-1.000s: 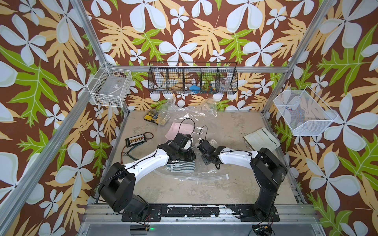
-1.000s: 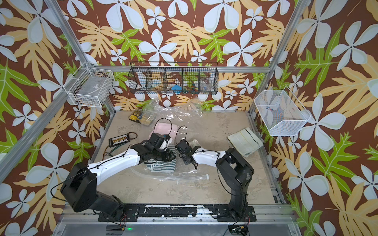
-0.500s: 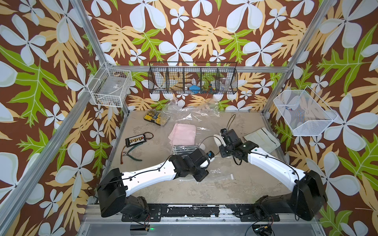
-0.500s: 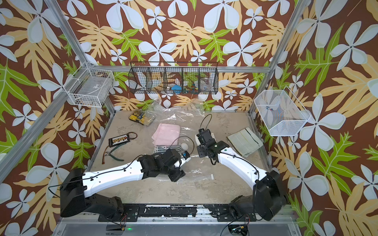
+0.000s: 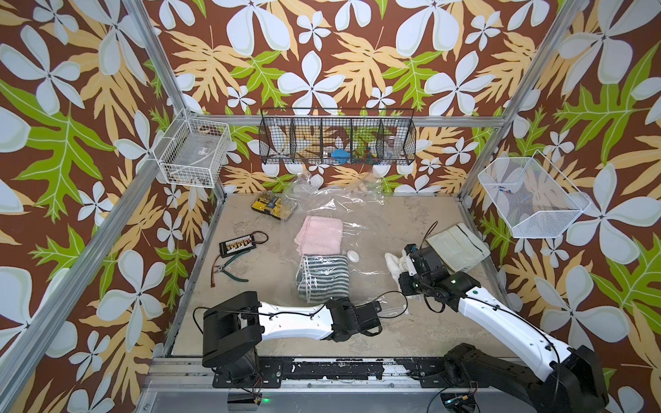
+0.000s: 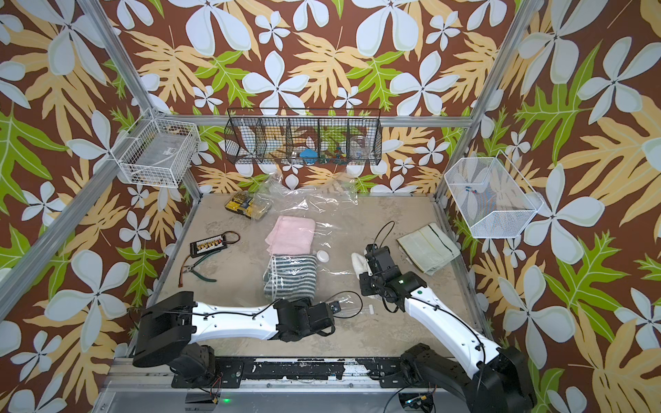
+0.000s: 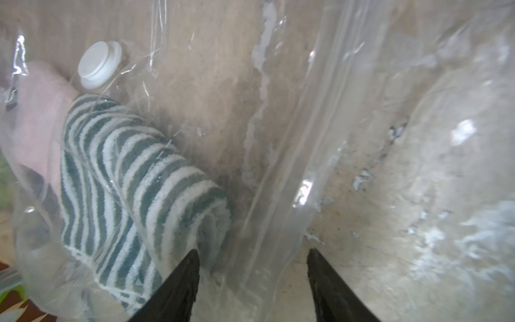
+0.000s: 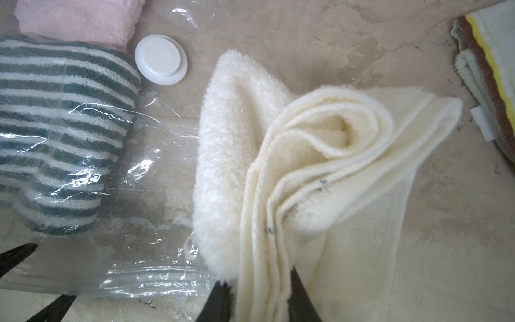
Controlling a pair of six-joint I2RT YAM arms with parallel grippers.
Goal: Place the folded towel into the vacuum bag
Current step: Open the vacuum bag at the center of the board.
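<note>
The vacuum bag lies crinkled mid-table, its white valve cap facing up. A pink towel and a striped towel lie inside it. My right gripper is shut on a cream folded towel, held just right of the bag in both top views. My left gripper is open at the bag's near edge, beside the striped towel. The bag's plastic edge strip runs between its fingers. From above, the left gripper sits low by the front.
Another folded towel, pale with dark stripes, lies at the right edge. A yellow box, a black connector board and pliers sit on the left. Wire baskets hang on the walls.
Both grippers have left the striped towel. The left one opened and drew back to the bag's front edge. The right arm swung right and now holds the cream towel.
</note>
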